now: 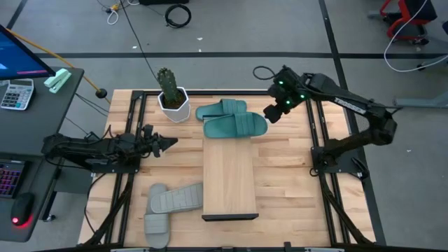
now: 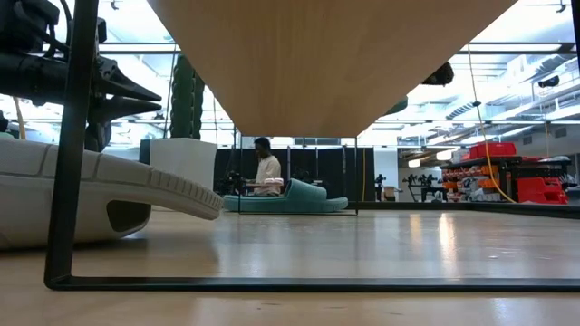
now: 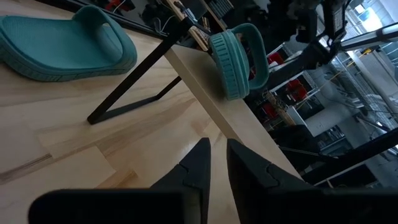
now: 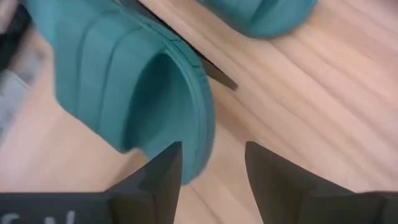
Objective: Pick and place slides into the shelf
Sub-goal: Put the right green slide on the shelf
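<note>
The shelf [image 1: 229, 178], a pale board on thin black legs, stands mid-table. One teal slide [image 1: 236, 126] lies across its far end, also seen in the left wrist view [image 3: 233, 59]. The second teal slide [image 1: 222, 109] rests sole-down on the tabletop just beyond it. Two grey slides [image 1: 175, 198] [image 1: 155, 224] lie on the table left of the shelf's near end. My right gripper [image 1: 273, 112] hovers open at the right end of the shelf's teal slide [image 4: 124, 81], touching nothing that I can see. My left gripper [image 1: 170, 142] waits left of the shelf, fingers together.
A cactus in a white pot [image 1: 171, 98] stands at the table's far left. Black frame rails [image 1: 133, 133] run along both table sides. A desk with a calculator [image 1: 17, 94] sits left of the table. A person [image 2: 267, 170] is in the room beyond.
</note>
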`<action>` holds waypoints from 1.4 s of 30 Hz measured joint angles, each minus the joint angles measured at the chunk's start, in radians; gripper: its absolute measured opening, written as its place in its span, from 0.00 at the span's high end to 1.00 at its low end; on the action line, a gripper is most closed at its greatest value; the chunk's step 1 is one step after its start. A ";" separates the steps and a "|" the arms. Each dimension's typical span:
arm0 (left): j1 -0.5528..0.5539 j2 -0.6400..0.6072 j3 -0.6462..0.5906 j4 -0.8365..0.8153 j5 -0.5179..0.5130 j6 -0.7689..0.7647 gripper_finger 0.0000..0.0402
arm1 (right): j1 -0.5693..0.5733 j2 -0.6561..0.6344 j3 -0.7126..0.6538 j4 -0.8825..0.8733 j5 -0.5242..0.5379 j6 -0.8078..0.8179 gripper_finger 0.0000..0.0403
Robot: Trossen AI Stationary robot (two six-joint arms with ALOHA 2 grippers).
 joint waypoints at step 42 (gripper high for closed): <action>0.000 0.000 0.000 -0.006 0.000 -0.008 0.82 | -0.004 -0.279 -0.539 0.629 -0.104 0.379 0.92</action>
